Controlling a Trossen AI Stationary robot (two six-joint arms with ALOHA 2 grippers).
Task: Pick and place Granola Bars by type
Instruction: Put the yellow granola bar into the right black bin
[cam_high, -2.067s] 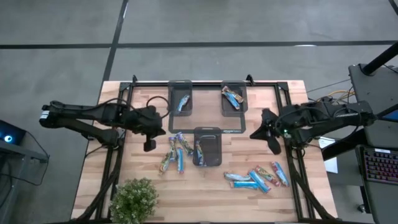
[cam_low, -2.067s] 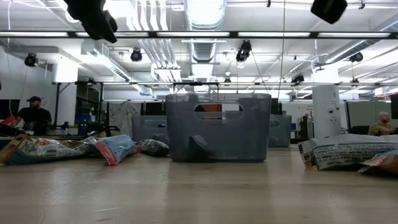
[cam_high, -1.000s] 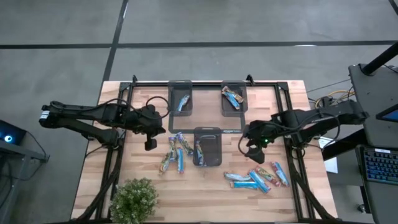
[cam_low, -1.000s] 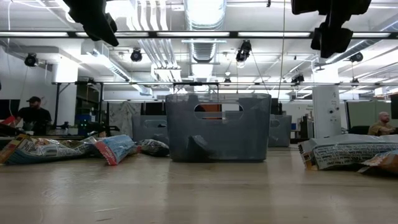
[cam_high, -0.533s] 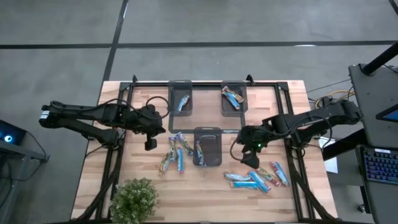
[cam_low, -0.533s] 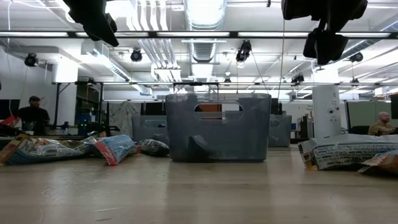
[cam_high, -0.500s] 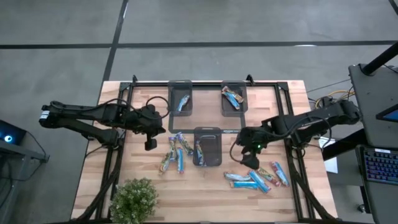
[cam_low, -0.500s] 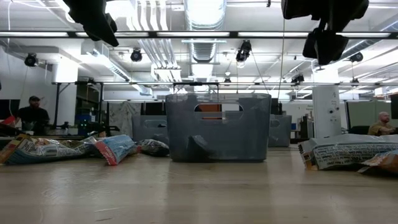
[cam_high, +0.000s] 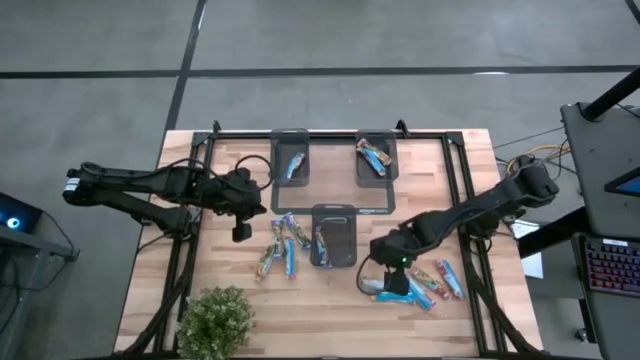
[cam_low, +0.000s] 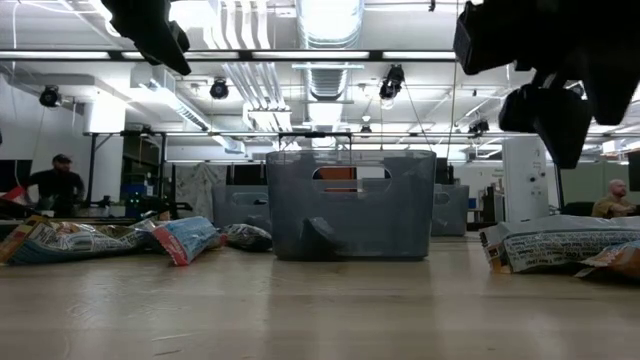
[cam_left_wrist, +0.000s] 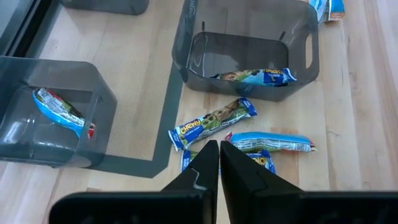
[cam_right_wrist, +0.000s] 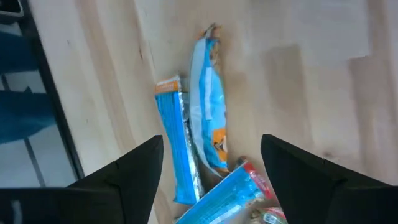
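The high view shows the right gripper (cam_high: 385, 280) with its fingers spread wide, holding nothing, right over a bunch of granola bars (cam_high: 415, 285) lying on the wooden table (cam_high: 470, 160) to the right of the middle tray (cam_high: 335, 212). More bars (cam_high: 282, 245) lie left of that tray. One bar sits in each of the three trays, except the back right one, which holds more. The left gripper (cam_high: 241, 232) waits near the left bunch, pinched tight and empty.

Bright white ceiling strip lights (cam_low: 325, 20) are glaring overhead, evenly lighting the pale wooden table (cam_high: 460, 170); shadows are staying soft.
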